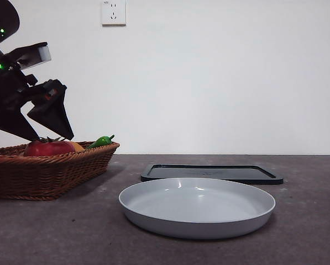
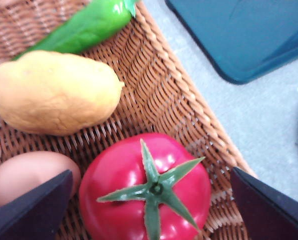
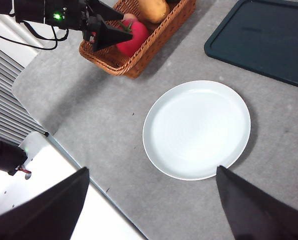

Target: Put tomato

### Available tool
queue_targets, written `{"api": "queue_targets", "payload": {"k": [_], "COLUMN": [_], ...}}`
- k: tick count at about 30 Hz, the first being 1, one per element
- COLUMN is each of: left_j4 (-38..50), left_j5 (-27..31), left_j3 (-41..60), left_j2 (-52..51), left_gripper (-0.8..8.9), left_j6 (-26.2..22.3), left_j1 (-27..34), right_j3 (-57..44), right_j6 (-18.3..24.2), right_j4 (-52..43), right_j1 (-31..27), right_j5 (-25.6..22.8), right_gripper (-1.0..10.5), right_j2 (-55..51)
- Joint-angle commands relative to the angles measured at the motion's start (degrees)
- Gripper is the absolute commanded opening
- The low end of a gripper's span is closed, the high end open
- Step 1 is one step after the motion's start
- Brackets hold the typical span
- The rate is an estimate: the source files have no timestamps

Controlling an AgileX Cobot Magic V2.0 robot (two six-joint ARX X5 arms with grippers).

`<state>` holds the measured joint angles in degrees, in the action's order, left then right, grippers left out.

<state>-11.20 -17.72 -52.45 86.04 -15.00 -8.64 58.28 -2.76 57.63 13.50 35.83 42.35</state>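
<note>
Left gripper [image 2: 151, 200] jaws spread wide, one each side of the tomato [image 2: 146, 187], not touching it. Tomato sits in wicker basket [image 2: 188, 95]; front view hides most of it behind the rim. The wrist views show the egg [image 2: 26, 172] and yellow fruit [image 2: 51, 92]. Arm angles steeply downward. Right gripper [image 3: 151, 202] spread, high above table, off to the side of white plate [image 3: 196, 129].

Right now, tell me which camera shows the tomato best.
The left wrist view: the tomato fills it, stem up, between the open left gripper. The front view shows only its top above the basket rim; the right wrist view shows it small, partly behind the left gripper.
</note>
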Motion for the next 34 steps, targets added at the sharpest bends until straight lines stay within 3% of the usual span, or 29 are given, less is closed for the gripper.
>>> {"api": "queue_targets", "payload": {"k": [1,15,21,34], "left_j4": [0.9,0.9,0.9,0.5], "left_j5": [0.8,1.4,1.4,1.2], "left_j3": [-1.2,-1.2,-1.2,-2.4], "left_j2": [1.5,4.2,4.2,-2.6], "left_gripper": [5.04,4.89,3.06,3.06], "left_j6": [-1.9,-2.2,-2.1,2.9], "left_j1": [-0.1,-0.1,-0.1,-0.3], "right_j3": [1.1,1.1,1.1,1.1], "right_j6": [0.6,0.6,0.6,0.6], "right_j4": [-0.1,-0.1,-0.1,-0.1], "right_j1": [0.3,0.3,0.3,0.3], "right_j5": [0.2,0.2,0.2,0.2], "right_gripper": [4.1,4.1,4.1,4.1], "right_j2": [0.3,0.3,0.3,0.2]}}
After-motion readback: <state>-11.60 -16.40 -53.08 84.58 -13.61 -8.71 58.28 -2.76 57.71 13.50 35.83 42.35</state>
